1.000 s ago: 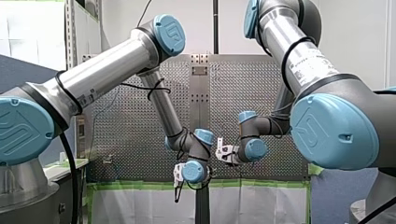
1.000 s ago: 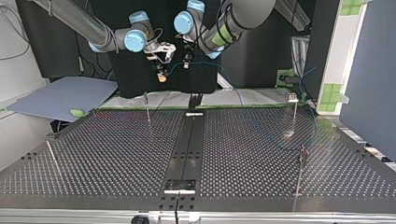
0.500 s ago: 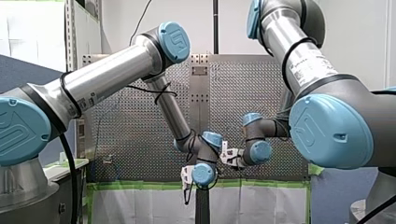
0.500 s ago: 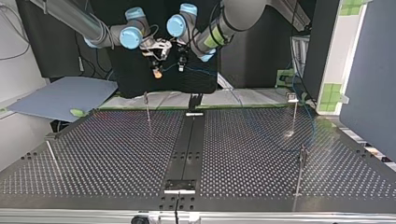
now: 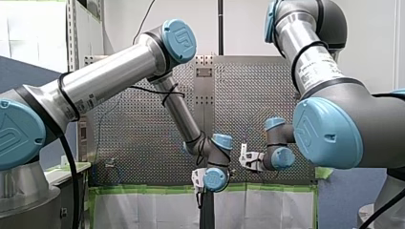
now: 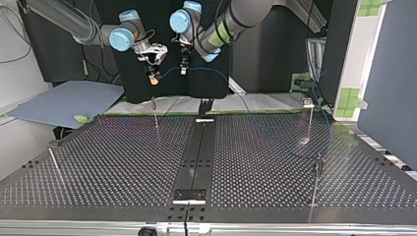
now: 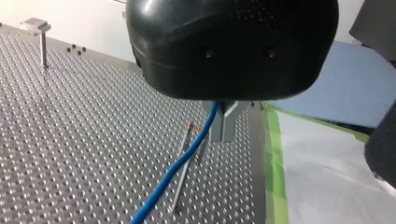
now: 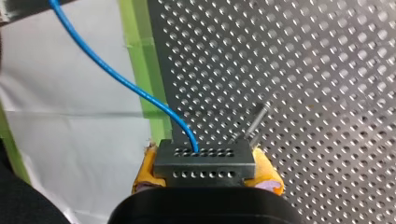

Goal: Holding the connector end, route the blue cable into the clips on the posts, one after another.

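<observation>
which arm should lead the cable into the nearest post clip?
Probably right. My right gripper holds the connector and hangs near the nearest post; my left gripper only grips the blue cable further back.

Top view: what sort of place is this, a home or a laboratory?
Probably a robotics laboratory: a perforated metal table with thin clip posts, my left arm and my right arm above it, holding a blue cable.

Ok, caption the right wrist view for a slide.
Right pincer holds black connector, blue cable arcing off, perforated table beyond.
</observation>
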You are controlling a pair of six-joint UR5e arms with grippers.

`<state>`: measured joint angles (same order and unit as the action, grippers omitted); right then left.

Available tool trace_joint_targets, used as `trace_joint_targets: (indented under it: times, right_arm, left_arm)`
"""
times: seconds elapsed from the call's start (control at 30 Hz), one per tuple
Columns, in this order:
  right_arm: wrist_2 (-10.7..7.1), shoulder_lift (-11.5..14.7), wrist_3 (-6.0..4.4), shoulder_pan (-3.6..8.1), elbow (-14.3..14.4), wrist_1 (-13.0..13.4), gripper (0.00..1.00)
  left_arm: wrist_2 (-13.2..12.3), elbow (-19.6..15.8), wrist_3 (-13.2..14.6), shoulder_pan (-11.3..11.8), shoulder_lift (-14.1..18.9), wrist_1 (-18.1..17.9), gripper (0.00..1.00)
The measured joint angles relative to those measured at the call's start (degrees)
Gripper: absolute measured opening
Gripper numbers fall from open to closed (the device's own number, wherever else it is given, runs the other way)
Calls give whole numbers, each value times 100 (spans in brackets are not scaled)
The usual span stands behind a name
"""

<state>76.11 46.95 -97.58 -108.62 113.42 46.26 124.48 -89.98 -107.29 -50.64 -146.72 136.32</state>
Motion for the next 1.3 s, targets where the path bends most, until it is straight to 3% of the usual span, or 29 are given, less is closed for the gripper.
trace_joint_targets:
  times: [0.2,0.37,0.6,0.8,0.93,1.1,1.3]
  right_arm:
    - [-191,-11,-114,172,4,228,0]
    - [-249,-20,-131,301,84,329,0]
    - [-545,-26,-146,647,253,580,0]
    - [-864,-42,-145,972,266,651,0]
    - [-944,-146,-179,1057,265,736,0]
    - [-976,-344,-125,1078,263,804,0]
    - [-974,-411,-129,1160,252,793,0]
  left_arm:
    - [-5,264,-9,-44,-50,98,0]
    - [-68,533,-116,-22,-281,331,0]
    - [-103,935,-272,-27,-656,524,0]
    - [-77,1248,-283,-33,-733,544,0]
    - [-71,1427,-299,-35,-736,544,0]
    - [-87,1611,-308,-36,-741,534,0]
    - [-162,1707,-314,22,-796,513,0]
